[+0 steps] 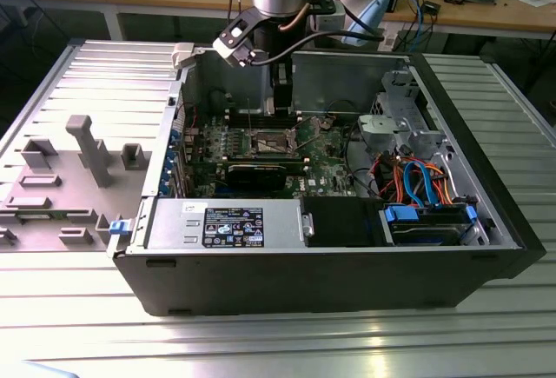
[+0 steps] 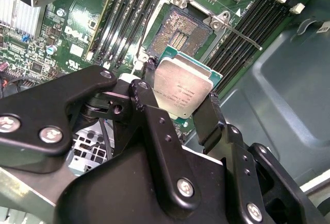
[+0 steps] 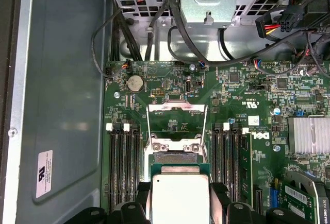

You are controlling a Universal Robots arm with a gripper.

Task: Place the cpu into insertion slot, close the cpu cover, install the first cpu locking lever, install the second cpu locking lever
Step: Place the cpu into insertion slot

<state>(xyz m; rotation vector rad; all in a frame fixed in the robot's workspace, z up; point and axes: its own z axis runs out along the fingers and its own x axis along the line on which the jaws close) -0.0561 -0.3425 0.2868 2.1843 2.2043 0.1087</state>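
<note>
My gripper (image 2: 178, 100) is shut on the cpu (image 2: 181, 91), a flat square chip with a dull silver top, held by two opposite edges between black fingers (image 2: 146, 87). The chip hangs a little above the board, beside the insertion slot (image 2: 180, 28), whose dark pin field lies bare inside its silver rim. In the first wrist view the cpu (image 3: 178, 199) hides the near part of the slot (image 3: 175, 157). The cpu cover (image 3: 177, 108) stands swung open beyond the slot. A thin locking lever (image 2: 243, 34) sticks out free. In the exterior view the gripper (image 1: 282, 104) hangs inside the case over the slot (image 1: 268, 142).
Black memory slots (image 3: 124, 162) run along both sides of the socket. A long graphics card (image 1: 261, 172), a power supply (image 1: 228, 223), a drive cage (image 1: 400, 126) and coloured cables (image 1: 417, 182) fill the case. Grey fixtures (image 1: 87, 148) stand at the exterior view's left.
</note>
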